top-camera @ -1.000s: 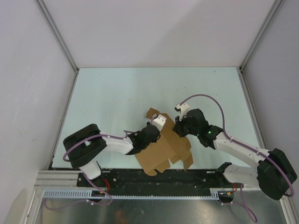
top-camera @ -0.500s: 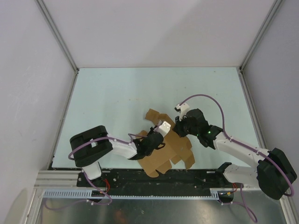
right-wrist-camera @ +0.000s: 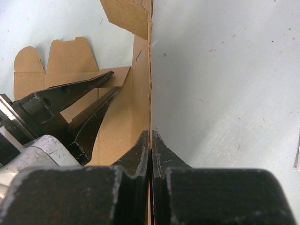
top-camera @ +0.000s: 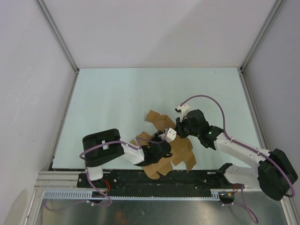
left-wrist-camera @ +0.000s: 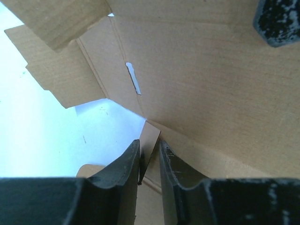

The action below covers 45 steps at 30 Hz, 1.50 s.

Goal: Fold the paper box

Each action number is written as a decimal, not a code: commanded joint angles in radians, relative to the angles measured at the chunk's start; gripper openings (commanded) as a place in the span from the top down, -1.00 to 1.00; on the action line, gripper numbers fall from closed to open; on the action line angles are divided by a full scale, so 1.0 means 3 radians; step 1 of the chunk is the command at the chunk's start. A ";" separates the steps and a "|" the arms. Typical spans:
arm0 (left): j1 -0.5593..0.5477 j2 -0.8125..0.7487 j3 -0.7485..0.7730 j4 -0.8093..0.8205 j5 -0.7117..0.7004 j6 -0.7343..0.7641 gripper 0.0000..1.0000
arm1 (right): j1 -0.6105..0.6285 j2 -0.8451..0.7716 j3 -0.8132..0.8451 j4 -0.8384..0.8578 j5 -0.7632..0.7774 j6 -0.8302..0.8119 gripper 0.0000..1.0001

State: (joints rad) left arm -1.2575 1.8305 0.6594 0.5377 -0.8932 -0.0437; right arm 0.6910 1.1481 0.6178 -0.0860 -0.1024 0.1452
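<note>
The box (top-camera: pixel 183 151) is not a real box yet. It is a brown card with flaps, partly bent up, and it lies on the table (top-camera: pixel 117 93) near the front edge, between the two arms. Some flaps lie flat and one side stands up. The right claw (top-camera: pixel 179 129) is at the far right side of the card. In its own view the right claw (right-wrist-camera: pixel 150 133) is pressed tight on the top edge of that standing side of the box (right-wrist-camera: pixel 133 112), so it pinches the card and holds it up like a wall. The left claw (top-camera: pixel 165 142) reaches in from the left, over the middle of the card. In its own view the left claw (left-wrist-camera: pixel 150 145) has its two fingers a little apart, with a small corner of the box (left-wrist-camera: pixel 211 93) poking up between them. I cannot tell if it squeezes that corner or just sits around it. I think the step now is bending the sides up along the fold lines, and most of the folding is not done. I think the next move needs the right claw to hold the wall steady while the left claw pushes or pulls its piece up along the fold. It should go softly, since thin card can bend in the wrong place or slip out.
</note>
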 commanded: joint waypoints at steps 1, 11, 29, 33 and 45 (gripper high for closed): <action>-0.0037 0.0050 -0.0015 -0.0197 -0.0259 0.0048 0.42 | -0.0008 -0.0058 0.0104 0.0195 0.0055 -0.0019 0.94; -0.0042 -0.0885 -0.0403 -0.0187 -0.0051 0.0008 0.15 | -0.0043 -0.0053 0.0104 0.0195 0.0030 -0.0049 0.95; 0.1046 -0.3442 -0.1763 0.0631 0.1003 -0.0243 -0.15 | -0.0376 0.0550 0.0603 0.0124 -0.0901 -0.0892 1.00; 0.1409 -0.3713 -0.2003 0.0902 0.1381 -0.0289 -0.18 | -0.0340 0.0765 0.0814 -0.0050 -0.1069 -0.1209 1.00; 0.2315 -0.3382 -0.2172 0.1521 0.2282 -0.0575 -0.25 | -0.0350 0.1117 0.1325 -0.0582 -0.1183 -0.2048 1.00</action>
State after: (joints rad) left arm -0.6048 0.7609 0.0513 0.8719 -0.3195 -0.1764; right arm 0.5869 1.4487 0.9321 -0.1993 -0.4385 -0.3420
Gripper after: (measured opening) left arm 0.618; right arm 0.031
